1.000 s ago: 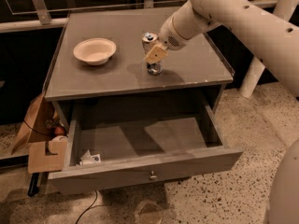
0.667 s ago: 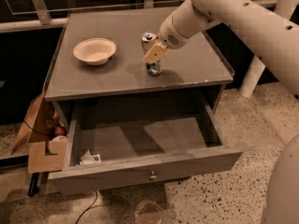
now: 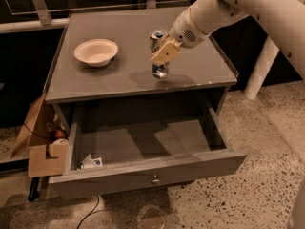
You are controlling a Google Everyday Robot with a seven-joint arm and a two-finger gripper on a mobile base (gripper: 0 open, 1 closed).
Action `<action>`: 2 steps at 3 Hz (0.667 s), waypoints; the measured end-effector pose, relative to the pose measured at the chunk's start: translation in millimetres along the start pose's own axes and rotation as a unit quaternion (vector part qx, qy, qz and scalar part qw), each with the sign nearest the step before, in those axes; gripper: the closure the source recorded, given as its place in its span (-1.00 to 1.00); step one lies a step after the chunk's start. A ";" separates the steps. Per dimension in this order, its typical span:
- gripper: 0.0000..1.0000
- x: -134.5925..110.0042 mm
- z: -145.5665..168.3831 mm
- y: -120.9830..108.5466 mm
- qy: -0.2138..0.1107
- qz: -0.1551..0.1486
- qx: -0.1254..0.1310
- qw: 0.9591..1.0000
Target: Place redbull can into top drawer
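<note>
While the slim silver-and-blue metal redbull can (image 3: 160, 69) stands upright near the front edge of the flat grey wooden side table (image 3: 109, 78), the two-finger gripper (image 3: 162, 54) sits at the can's middle, reaching in from the right on a thick white arm (image 3: 224, 8). Fingers pinch the can: one flat tan pad (image 3: 165, 53) lies across its near face, the other is hidden behind. Can's base at or just above the tabletop (cannot tell which), dark shadow beneath. Silver pull-tab top shows above the pad. Shallow cream-white round bowl (image 3: 96, 51) on the same top to the left, well apart from the can. Below, wide grey wooden top drawer (image 3: 190, 168) stands open, small round metal knob (image 3: 155, 179) centred on its front. Small white-and-blue packet (image 3: 90, 162) in its front left corner. Brown cardboard box (image 3: 40, 142) on the floor beside the table's left
</note>
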State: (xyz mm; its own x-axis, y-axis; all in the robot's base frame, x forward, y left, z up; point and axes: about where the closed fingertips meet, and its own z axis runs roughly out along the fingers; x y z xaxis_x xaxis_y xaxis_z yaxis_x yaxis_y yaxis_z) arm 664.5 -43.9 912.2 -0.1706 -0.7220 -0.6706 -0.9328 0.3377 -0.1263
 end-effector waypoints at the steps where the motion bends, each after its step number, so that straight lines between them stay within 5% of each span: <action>1: 1.00 3.4 -33.9 30.1 -0.028 -0.006 -0.001 1.000; 2: 1.00 13.9 -66.0 69.8 -0.044 -0.005 0.012 0.999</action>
State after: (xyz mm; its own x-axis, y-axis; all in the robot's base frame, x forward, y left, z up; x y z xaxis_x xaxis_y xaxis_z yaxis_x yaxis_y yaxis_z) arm 576.1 -70.3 942.3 -0.1319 -0.6694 -0.7311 -0.9263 0.3459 -0.1495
